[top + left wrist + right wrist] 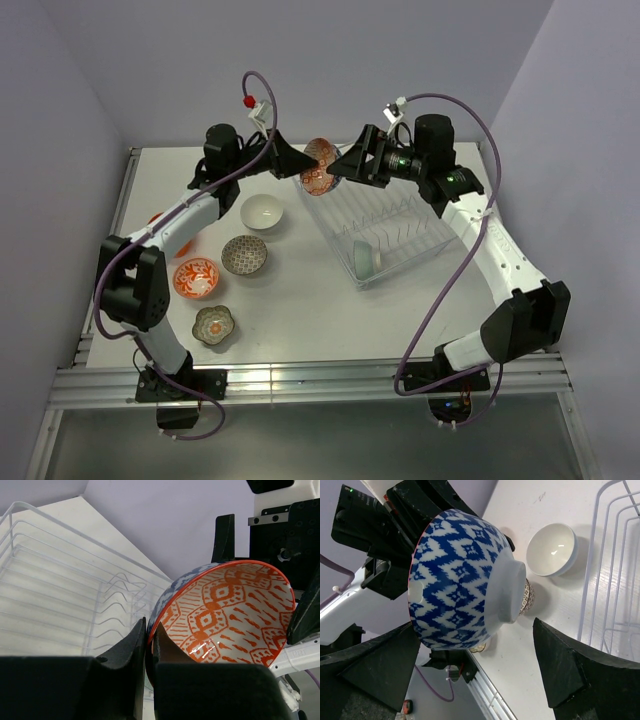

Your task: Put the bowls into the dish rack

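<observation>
An orange-white patterned bowl (320, 166), blue-and-white on its outside, hangs in the air over the far left end of the clear dish rack (405, 215). My left gripper (149, 636) is shut on its rim (225, 615). My right gripper (475, 624) stands open, its fingers (570, 665) on either side of the bowl (465, 580) and apart from it. A pale teal bowl (365, 258) stands on edge in the rack's near end. The white (262, 212), grey-patterned (244, 254), red-pink patterned (196, 277) and olive flower-shaped (214, 324) bowls sit on the table left of the rack.
An orange-red bowl (155, 220) shows partly behind my left arm. The rack's prongs (60, 595) run in rows below the held bowl. The right wrist view shows the white bowl (552, 548) and the rack's wire edge (615, 580).
</observation>
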Robot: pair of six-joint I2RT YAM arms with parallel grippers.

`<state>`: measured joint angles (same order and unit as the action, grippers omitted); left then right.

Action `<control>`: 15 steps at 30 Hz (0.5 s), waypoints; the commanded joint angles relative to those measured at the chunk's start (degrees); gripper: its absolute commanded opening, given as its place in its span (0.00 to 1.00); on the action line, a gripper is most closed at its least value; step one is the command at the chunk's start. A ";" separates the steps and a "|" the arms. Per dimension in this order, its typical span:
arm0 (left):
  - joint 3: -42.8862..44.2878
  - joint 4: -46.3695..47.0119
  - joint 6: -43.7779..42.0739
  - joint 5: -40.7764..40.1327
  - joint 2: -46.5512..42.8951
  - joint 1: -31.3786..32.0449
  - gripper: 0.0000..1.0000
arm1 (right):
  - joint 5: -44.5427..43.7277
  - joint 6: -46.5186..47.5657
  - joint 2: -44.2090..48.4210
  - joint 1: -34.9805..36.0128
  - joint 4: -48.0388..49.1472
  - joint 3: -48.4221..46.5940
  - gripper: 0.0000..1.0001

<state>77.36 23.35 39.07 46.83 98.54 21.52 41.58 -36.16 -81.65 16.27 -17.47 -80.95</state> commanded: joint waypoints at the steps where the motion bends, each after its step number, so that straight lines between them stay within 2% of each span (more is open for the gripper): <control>1: 0.60 5.92 2.15 3.01 -0.63 0.28 0.00 | -0.28 0.04 -0.97 0.51 2.71 -2.81 0.96; 12: -0.19 6.79 3.21 5.11 -0.37 0.54 0.00 | 1.48 0.66 -1.23 1.22 4.29 -2.02 0.91; 14: -0.28 6.53 3.38 5.11 -0.37 0.63 0.00 | 2.27 -0.13 -1.23 1.22 5.25 -1.59 0.85; 15: -0.28 6.35 3.29 5.29 -0.37 0.63 0.00 | 2.54 -0.31 -1.23 1.22 5.52 -1.50 0.79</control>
<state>76.79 24.27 40.34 49.25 99.20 21.58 43.24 -36.21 -82.65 17.12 -15.64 -81.08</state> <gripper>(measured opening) 0.113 0.825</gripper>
